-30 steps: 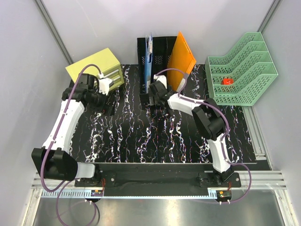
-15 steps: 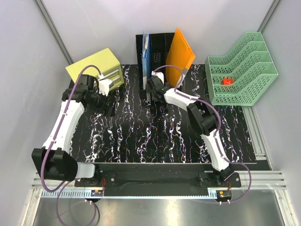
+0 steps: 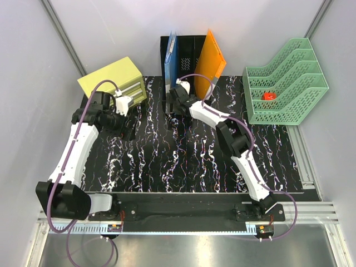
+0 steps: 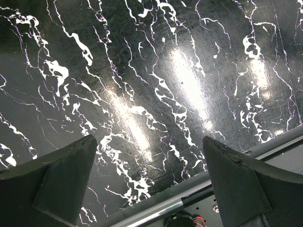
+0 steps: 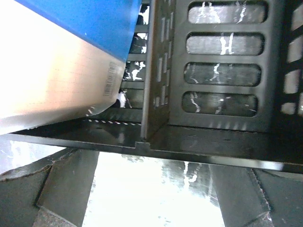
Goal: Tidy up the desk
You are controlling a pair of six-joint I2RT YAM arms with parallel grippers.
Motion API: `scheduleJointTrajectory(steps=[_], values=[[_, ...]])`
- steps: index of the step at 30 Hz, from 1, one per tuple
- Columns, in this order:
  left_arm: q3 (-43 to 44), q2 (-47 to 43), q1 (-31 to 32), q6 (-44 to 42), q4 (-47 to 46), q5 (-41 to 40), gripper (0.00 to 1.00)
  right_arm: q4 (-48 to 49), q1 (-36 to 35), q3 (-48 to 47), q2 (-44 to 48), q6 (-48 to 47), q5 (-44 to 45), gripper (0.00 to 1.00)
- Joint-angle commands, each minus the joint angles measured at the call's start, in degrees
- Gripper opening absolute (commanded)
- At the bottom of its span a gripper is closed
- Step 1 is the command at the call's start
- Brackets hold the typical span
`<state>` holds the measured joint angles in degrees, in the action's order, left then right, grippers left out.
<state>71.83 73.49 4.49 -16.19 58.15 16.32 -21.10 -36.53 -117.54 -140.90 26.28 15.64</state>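
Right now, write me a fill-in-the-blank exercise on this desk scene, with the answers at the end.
The blue folder stands in the ____ file holder.
The small red object lies in the ____ tiered tray.
The left hand hovers above the desk with its jaws ____.
Missing words: black; green; open.

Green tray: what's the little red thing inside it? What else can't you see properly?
Red thing in the green tray: top view, too small to name.
Blue folder: right wrist view, cut off by the top and left edges.
Yellow drawer box front: top view, partly hidden behind the left arm.
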Motion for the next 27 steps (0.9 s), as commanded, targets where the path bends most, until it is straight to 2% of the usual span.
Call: scheduleJointTrajectory(steps=[1,4,6,10,14,21,27], values=[[-0.5,-2.4,-0.4,-0.2,-1.5,0.2,0.99,1.6,-0.1,-3.9,-1.4,4.1,-4.0,1.0],[-0.7,-2.2,-0.4,-0.3,-1.4,0.1,0.99,1.2,-0.2,-2.8,0.2,4.7,-6.1,1.0],[-1.0,-2.0,-0.3,-0.3,-1.5,-0.4,0.99,1.3,-0.3,-0.3,4.9,4.0,-6.3,1.0],[-0.9,-2.0,-0.4,0.1,-1.7,-0.2,0.99,1.6,-0.4,12.8,18.4,0.3,-7.4,1.0],[-0.9,-1.3,-0.4,0.4,-2.6,1.6,0.99,2.6,-0.5,26.8,36.0,-1.7,-9.8,1.0],[-2.6,-2.1,-0.4,-0.1,-3.7,2.3,0.99,5.5,-0.6,49.1,56.4,-1.9,-17.5,0.99],[-4.2,-3.6,-0.4,-0.6,-4.3,2.4,0.99,3.2,-0.7,53.9,64.6,-3.5,-17.2,1.0]])
